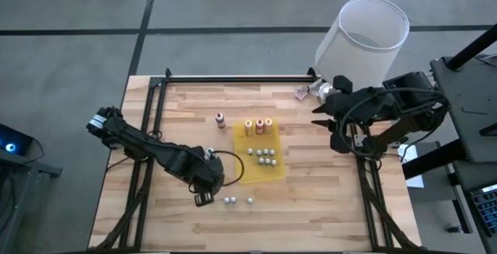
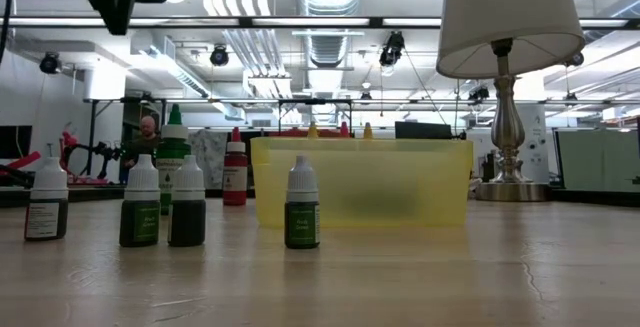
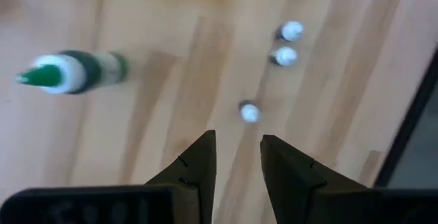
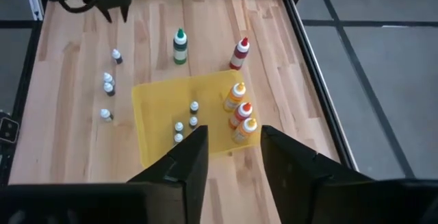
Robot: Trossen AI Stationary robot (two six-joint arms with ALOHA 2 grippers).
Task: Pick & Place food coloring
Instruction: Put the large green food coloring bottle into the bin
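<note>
The food coloring bottles stand upright. Three taller ones (image 1: 259, 124) line the far edge of a yellow tray (image 1: 272, 175), with several tiny white-capped ones (image 1: 264, 156) in front of them in the tray. A red bottle (image 1: 220, 119) and a green-capped bottle (image 3: 72, 72) stand on the wood left of the tray. Four tiny bottles (image 1: 233, 200) stand near the front edge. My left gripper (image 3: 237, 159) hangs open above the table just left of these four, pointing down, with nothing between its fingers. My right gripper (image 4: 235, 157) is open and raised at the table's far right.
A table lamp with a white shade (image 1: 361, 40) stands at the far right corner, close to my right arm. A black metal frame (image 1: 233, 78) runs along the table's far and side edges. Bare wood lies right of the tray and along the near edge.
</note>
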